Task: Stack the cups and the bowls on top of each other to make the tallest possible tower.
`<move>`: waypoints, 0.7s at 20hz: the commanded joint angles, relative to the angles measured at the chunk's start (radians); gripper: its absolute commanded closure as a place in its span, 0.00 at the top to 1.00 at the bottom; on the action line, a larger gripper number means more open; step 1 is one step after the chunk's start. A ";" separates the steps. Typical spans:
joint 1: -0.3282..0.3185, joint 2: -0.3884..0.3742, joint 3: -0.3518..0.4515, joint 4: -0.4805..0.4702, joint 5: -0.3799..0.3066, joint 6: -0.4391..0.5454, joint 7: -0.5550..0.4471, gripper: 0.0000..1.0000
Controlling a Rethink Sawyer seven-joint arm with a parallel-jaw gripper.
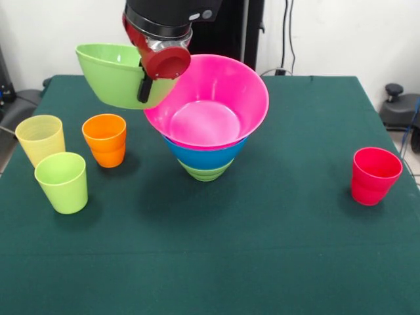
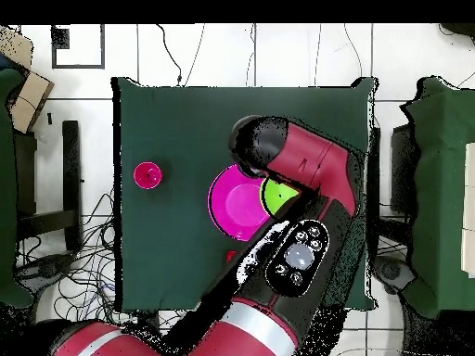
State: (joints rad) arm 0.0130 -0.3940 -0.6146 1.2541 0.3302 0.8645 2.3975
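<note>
Fingers (image 1: 142, 88) grip light green bowl (image 1: 111, 73) beside pink bowl (image 1: 213, 98), no writing readable.

No text, label, brand, number or sign can be read in either view.

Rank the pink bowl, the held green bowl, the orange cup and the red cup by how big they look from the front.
1. pink bowl
2. green bowl
3. orange cup and red cup: they look alike, so no ranking.
</note>
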 commanded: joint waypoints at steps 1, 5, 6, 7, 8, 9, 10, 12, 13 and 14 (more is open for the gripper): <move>0.022 0.032 0.046 -0.059 0.030 0.144 0.255 0.00; 0.027 0.041 0.040 -0.072 0.030 0.149 0.271 0.00; 0.030 0.041 0.039 -0.072 0.030 0.149 0.275 0.00; 0.031 0.044 0.037 -0.077 0.030 0.152 0.280 0.00; 0.033 0.043 0.037 -0.074 0.030 0.149 0.282 0.00; 0.034 0.047 0.036 -0.079 0.030 0.151 0.285 0.00; 0.037 0.045 0.035 -0.074 0.030 0.148 0.287 0.00; 0.042 0.040 0.034 -0.062 0.032 0.141 0.290 0.00; 0.042 0.040 0.036 -0.060 0.038 0.143 0.297 0.00; 0.043 0.034 0.036 -0.049 0.041 0.138 0.298 0.00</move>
State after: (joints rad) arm 0.0303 -0.3633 -0.6383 1.2222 0.3541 0.9203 2.4785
